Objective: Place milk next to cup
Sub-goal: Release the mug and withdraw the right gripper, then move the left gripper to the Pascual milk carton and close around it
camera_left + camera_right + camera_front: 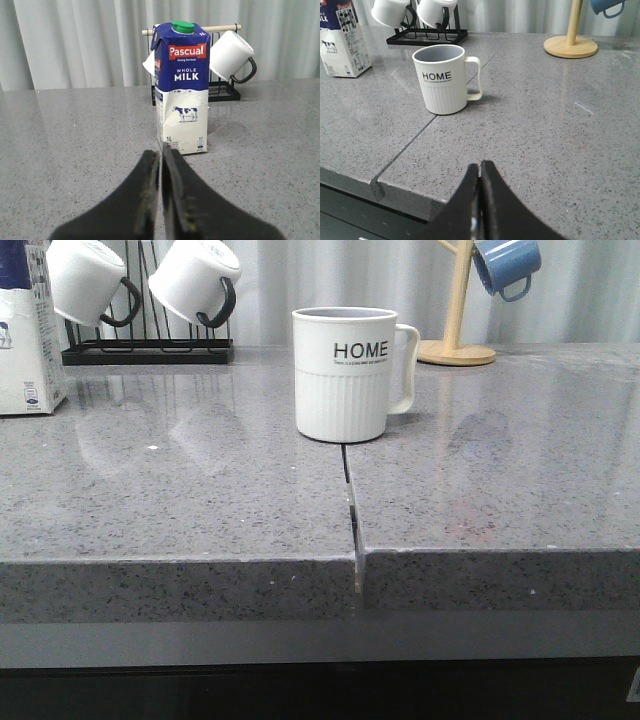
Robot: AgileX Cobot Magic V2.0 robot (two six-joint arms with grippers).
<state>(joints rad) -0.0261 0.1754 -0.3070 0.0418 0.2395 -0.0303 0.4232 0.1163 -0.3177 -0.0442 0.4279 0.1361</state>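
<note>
1. The left end effector (161,200) sits nearest its own camera, its two dark fingers (145,195) pressed together with only a hairline slit between them and nothing gripped; it hangs well above the grey speckled worktop (75,150).
2. The right end effector (480,210) is likewise closed to a thin line and holds nothing, poised near the front edge of the worktop (560,150).
3. In the front view neither arm shows; the front lip of the worktop (180,590) fills the foreground, with a seam (352,510) between two slabs running back from the edge.
4. The cup (345,370) stands upright on that seam, roughly mid-worktop, "HOME" facing forward, ribbed lower half, handle pointing to the robot's right. In the right wrist view the cup (445,80) looks empty inside.
5. The milk (181,87) stands upright straight ahead of the left end effector, apart from its fingertips, green cap on a blue top, cow picture and "1L" on the white lower part. In the front view the milk (28,335) is at the far left edge, cut off by the frame, well apart from the cup.
6. Behind the milk, a black rack (150,345) carries two white mugs (190,280) with black handles, hung tilted.
7. At the back right, a wooden mug tree (458,325) holds a blue mug (505,265).
8. Pale curtains (75,45) close the background.
</note>
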